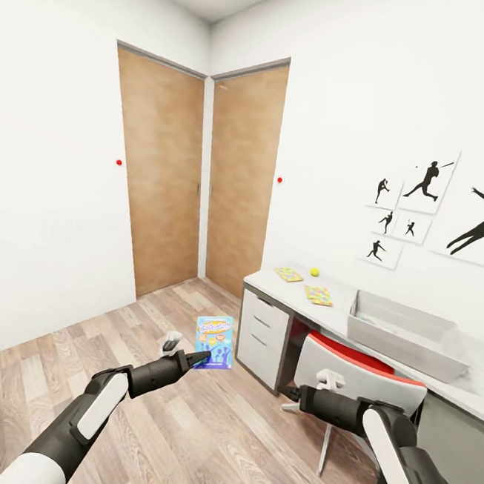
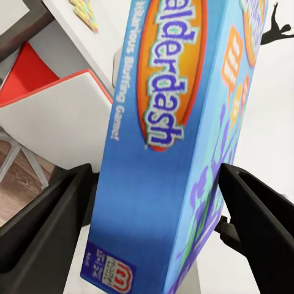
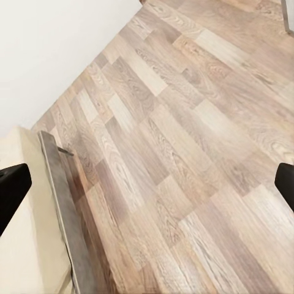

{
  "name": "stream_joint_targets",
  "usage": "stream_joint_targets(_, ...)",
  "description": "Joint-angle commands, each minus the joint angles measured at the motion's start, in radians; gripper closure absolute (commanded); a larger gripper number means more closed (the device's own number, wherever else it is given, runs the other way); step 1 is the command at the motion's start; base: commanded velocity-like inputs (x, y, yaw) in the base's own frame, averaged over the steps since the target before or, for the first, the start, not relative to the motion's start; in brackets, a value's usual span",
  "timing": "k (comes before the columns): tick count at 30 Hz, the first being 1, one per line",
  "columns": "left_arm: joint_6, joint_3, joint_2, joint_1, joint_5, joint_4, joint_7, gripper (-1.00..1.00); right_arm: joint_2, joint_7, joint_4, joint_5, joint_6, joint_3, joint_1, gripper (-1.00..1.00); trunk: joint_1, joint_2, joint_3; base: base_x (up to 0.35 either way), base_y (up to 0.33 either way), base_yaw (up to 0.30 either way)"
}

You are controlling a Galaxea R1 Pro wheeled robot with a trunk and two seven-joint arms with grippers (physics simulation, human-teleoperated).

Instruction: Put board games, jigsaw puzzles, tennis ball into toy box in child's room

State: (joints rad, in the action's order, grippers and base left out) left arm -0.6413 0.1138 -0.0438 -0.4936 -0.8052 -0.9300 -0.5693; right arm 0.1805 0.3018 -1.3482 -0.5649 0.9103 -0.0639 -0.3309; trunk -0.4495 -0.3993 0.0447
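My left gripper [image 1: 198,358] is shut on a blue board game [image 1: 213,342] and holds it upright over the floor, left of the table [image 1: 338,317]. In the left wrist view the Balderdash box [image 2: 165,141] sits between both fingers [image 2: 43,236]. On the table lie two jigsaw puzzles [image 1: 289,274] [image 1: 318,295] with the tennis ball [image 1: 315,272] behind them. The grey toy box [image 1: 410,343] stands further right on the table. My right gripper [image 1: 292,404] is open and empty in front of the chair; its wrist view has the gripper [image 3: 147,187] over bare floor beside the bed [image 3: 24,245].
A red and white chair [image 1: 355,367] is tucked under the table between me and the toy box. White drawers [image 1: 263,337] close off the table's left end. Two wooden doors [image 1: 160,174] fill the far corner. Wooden floor [image 1: 200,431] spreads ahead and to the left.
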Motion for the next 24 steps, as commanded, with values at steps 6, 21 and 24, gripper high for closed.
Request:
stream_joint_targets(6,-0.006,0.001,-0.001,0.000,-0.008,0.003,0.002,1.00,0.000,0.007,0.000,0.006,0.002,0.000,0.000,-1.00,-0.001,-0.001,0.000,0.131,0.000,0.003)
stream_joint_targets(21,-0.006,0.001,-0.001,0.000,-0.008,0.005,0.002,1.00,0.000,0.007,0.000,0.006,0.002,0.000,0.000,-1.00,-0.001,-0.001,0.000,0.302,0.000,0.001)
stream_joint_targets(24,-0.006,0.001,-0.001,0.000,-0.008,0.005,0.002,1.00,0.000,0.007,0.000,0.006,0.002,0.000,0.000,-1.00,-0.001,-0.001,0.000,0.331,0.000,0.058)
